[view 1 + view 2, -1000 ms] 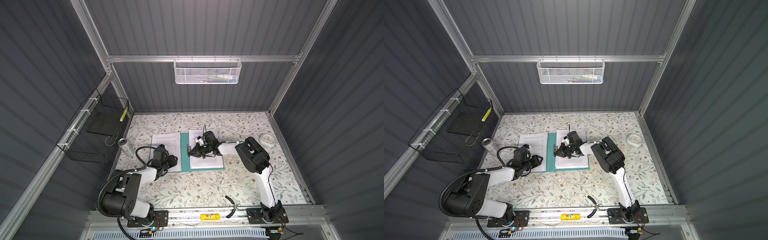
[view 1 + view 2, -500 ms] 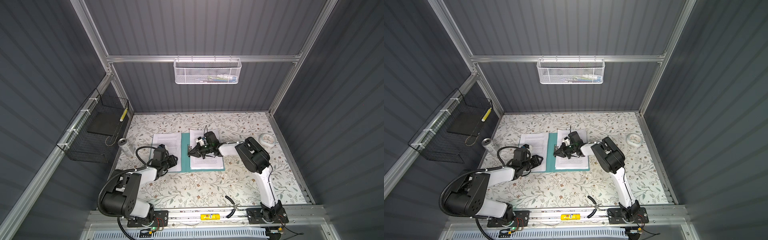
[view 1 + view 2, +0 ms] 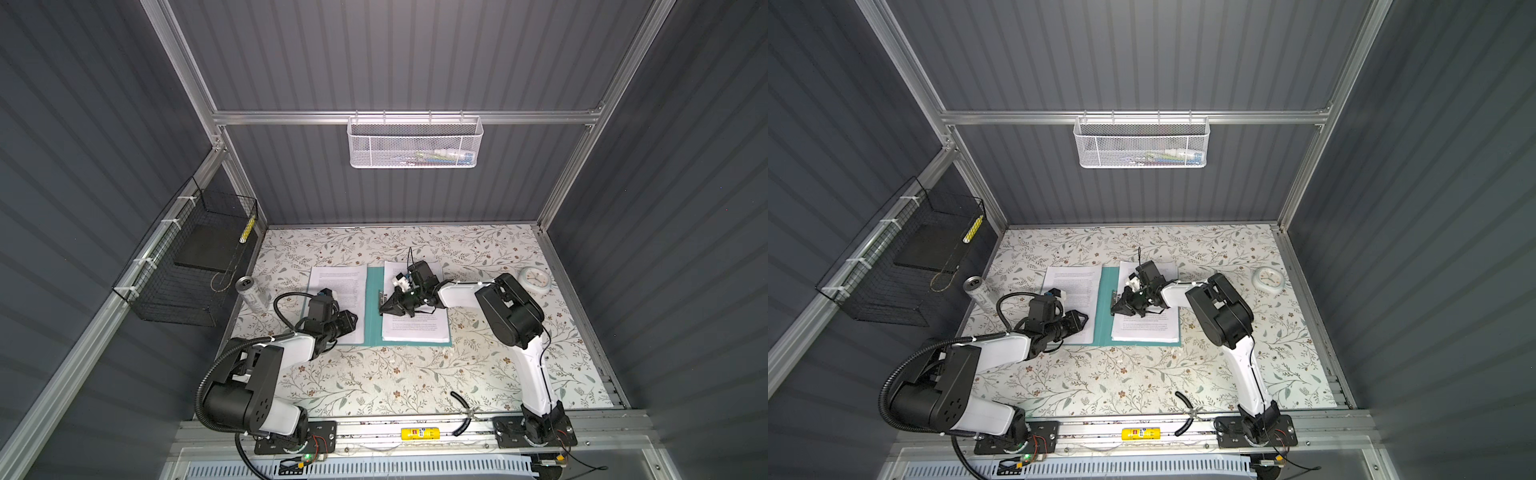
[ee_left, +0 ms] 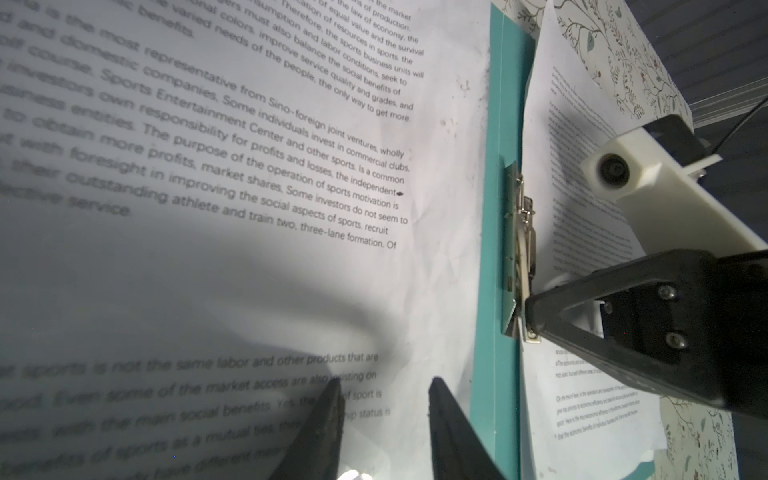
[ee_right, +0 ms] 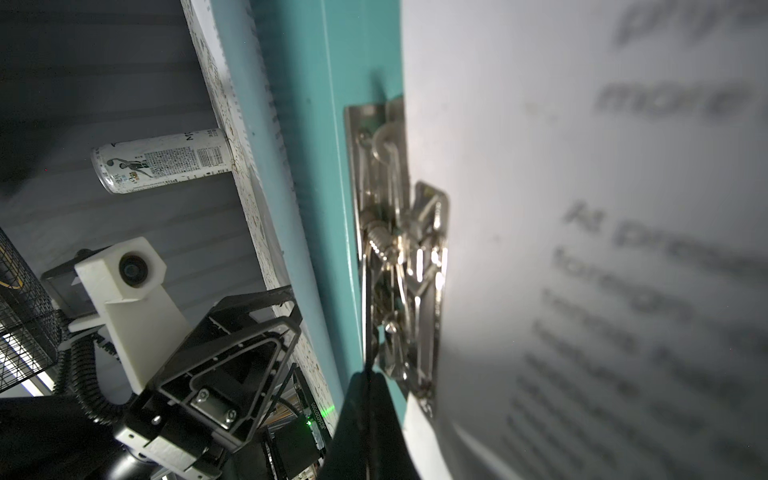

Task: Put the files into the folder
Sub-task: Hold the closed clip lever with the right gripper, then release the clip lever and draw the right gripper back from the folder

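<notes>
Two piles of files (image 3: 415, 330), sheet counts unclear, one folder (image 3: 372, 291), one clip (image 4: 517, 249).

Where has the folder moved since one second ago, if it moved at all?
It moved. The folder lies open slightly further right, towards the white clock.

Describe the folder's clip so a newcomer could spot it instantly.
On the floral tabletop, the open teal folder shows between two white printed sheets. Along its spine, at the tip of the shut right gripper, sits the clip: the only shiny metal piece among paper and card.
</notes>
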`<state>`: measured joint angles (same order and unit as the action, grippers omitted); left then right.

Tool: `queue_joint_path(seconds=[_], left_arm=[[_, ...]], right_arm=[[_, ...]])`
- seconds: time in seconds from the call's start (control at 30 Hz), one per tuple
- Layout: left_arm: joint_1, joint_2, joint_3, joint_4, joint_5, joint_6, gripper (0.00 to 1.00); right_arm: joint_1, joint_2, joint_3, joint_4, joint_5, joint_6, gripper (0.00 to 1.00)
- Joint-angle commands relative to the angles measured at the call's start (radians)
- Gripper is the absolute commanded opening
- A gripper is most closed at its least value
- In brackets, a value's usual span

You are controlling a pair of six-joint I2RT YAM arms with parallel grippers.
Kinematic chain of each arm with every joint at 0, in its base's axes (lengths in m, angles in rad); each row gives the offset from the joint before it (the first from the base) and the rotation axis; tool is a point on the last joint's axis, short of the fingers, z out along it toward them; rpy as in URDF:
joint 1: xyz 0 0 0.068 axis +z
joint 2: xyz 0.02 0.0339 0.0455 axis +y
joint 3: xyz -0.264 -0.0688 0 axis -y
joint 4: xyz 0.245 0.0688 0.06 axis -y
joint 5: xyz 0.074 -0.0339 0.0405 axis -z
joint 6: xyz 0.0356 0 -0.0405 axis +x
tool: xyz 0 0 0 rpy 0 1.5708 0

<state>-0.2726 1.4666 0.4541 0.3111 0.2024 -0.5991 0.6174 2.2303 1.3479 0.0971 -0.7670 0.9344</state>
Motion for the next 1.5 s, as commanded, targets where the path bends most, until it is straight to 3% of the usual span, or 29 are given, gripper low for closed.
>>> queue_joint_path(seconds=[0.0,0.3,0.43,0.57,0.7,0.87,1.03,1.27,1.47], left_arm=[[0.003,0.036,-0.011,-0.125,-0.018,0.005,0.37],[0.003,0.061,0.000,-0.121,-0.011,0.008,0.36],[0.003,0.088,0.001,-0.102,0.004,0.004,0.36],[0.003,0.118,-0.002,-0.076,0.023,-0.002,0.35],[0.003,0.149,-0.002,-0.050,0.040,-0.005,0.34],[0.003,0.162,0.001,-0.040,0.055,-0.002,0.34],[0.003,0.170,0.001,-0.029,0.063,0.001,0.34],[0.003,0.172,0.009,-0.039,0.051,-0.004,0.33],[0.003,0.154,0.020,-0.081,0.028,-0.010,0.33]], right_arm=[[-0.021,0.091,-0.042,-0.261,0.194,-0.053,0.00],[0.013,0.142,0.044,-0.426,0.310,-0.137,0.00],[0.049,0.180,0.130,-0.466,0.294,-0.148,0.00],[0.067,0.187,0.156,-0.390,0.194,-0.088,0.00],[0.091,0.196,0.225,-0.426,0.197,-0.090,0.00],[0.090,0.173,0.126,-0.159,0.061,0.080,0.00],[0.075,0.130,0.078,-0.078,0.060,0.132,0.00],[0.051,0.061,0.109,-0.248,0.158,0.029,0.27],[0.022,-0.016,0.094,-0.291,0.195,-0.013,0.32]])
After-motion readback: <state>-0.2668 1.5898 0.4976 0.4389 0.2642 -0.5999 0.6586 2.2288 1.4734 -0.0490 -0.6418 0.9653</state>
